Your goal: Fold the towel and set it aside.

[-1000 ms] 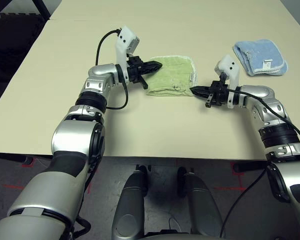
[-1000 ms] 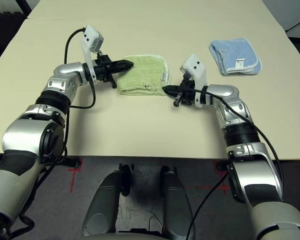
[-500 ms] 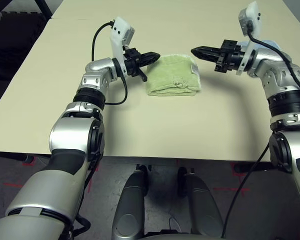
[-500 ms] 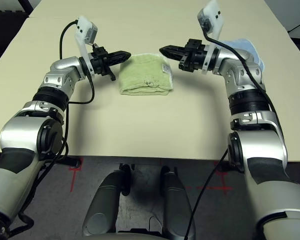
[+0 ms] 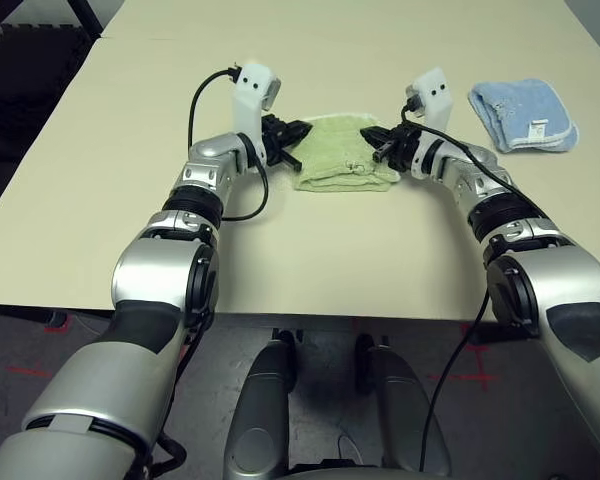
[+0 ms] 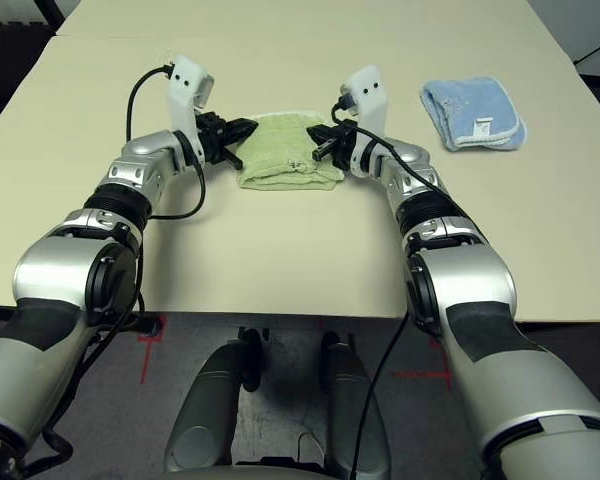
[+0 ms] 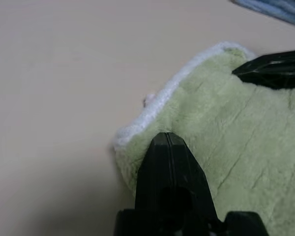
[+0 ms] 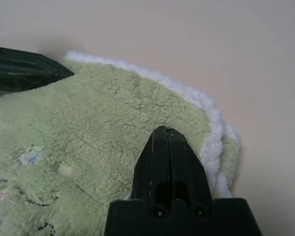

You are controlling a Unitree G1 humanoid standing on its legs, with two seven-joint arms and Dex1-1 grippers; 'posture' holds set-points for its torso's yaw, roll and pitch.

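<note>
Now the towel (image 5: pixel 342 154) lies folded into a thick green pad near the middle of the bench (image 5: pixel 100 150), its white scalloped edging showing along the far edge and at the corners. My left hand (image 5: pixel 298 130) sits at the towel's left far corner, its two black fingers (image 7: pixel 169 167) pressed together with no cloth between them; the tips rest on the green pile just inside the white edging. My right hand (image 5: pixel 373 135) sits at the opposite, right far corner, fingers (image 8: pixel 168 162) likewise pressed together, tips over the pile close to where the white edging curls round the corner. Both hands point inward toward each other across the towel, and each wrist view shows the other hand's dark tip reaching in from the far side. Whether the fingertips press into the pile or only touch it, I cannot tell. A small dark embroidered doodle (image 8: pixel 19 216) shows on the towel's top face, on the near side of my right hand. Well apart to the right, near the bench's far right part, lies a smaller folded blue towel (image 5: pixel 523 113) with a white tag.
</note>
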